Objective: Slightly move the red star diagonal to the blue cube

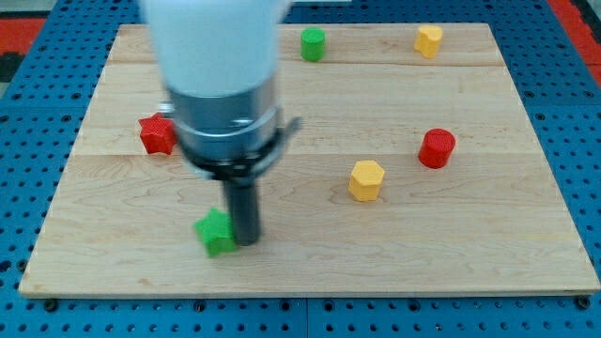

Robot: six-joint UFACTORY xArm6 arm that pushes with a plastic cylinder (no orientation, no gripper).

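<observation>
Nothing looks done on the task yet, by my read: the red star (157, 134) sits at the view's left of the table (507, 253), just left of the arm's body, and no blue cube shows anywhere, perhaps hidden by the arm. My tip (247, 241) is well apart from the star, planted right beside the green block (216, 232) near the view's bottom, apparently touching it. The rod stands upright. The end effector is a plain rod, so nothing spreads or pinches.
</observation>
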